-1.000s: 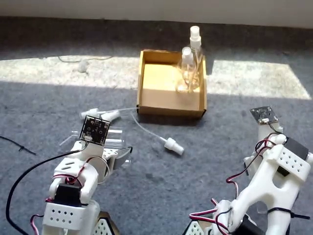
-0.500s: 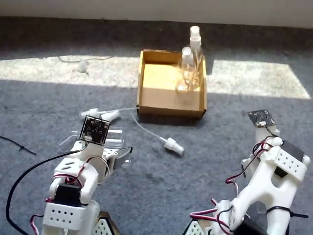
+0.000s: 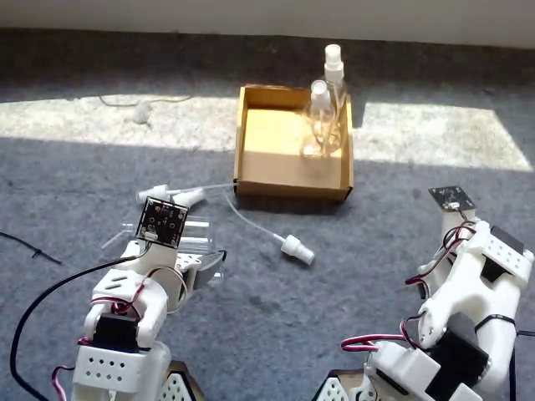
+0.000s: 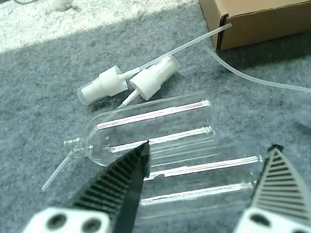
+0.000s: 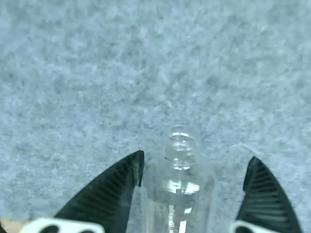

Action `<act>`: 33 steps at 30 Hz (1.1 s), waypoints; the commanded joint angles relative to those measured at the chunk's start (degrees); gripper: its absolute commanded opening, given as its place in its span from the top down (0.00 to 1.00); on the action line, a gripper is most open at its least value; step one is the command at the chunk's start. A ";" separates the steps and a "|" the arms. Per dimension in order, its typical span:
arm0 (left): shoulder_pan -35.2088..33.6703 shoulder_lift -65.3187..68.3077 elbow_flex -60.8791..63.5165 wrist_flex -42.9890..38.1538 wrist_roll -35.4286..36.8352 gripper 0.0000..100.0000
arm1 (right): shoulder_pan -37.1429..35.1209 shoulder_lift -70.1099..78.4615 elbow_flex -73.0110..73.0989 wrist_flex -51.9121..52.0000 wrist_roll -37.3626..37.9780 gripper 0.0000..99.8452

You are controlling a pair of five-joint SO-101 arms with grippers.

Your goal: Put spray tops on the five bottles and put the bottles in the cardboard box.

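Capping is judged to be under way: capped bottles [image 3: 323,117] are being kept in the cardboard box [image 3: 292,190] at twelve o'clock. The left hand [image 4: 209,147] is being held spread over a lying bottle [image 4: 155,121] at eight o'clock, the right hand [image 5: 197,156] spread around a bare bottle [image 5: 180,189] at four o'clock. A spray top [image 3: 297,248] is probably being called for next

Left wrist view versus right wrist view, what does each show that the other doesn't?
Left wrist view, not the right: under the left pincer, two clear bottles lying side by side, two spray tops, a cardboard box corner. Right wrist view, not the left: one uncapped bottle between the tips of the right pincer. Both: grey carpet, open pincer tips in front.
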 commanded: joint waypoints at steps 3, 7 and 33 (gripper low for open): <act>-0.75 -0.40 -0.57 -0.79 -0.62 0.66 | 0.22 -0.31 1.36 -1.27 4.75 0.82; -0.75 -0.40 -0.57 -0.79 -0.62 0.66 | 0.92 -0.31 3.65 -1.01 5.80 0.82; -0.75 -0.40 -0.66 -0.70 -0.62 0.66 | -5.93 4.70 -19.47 -1.36 -15.03 0.99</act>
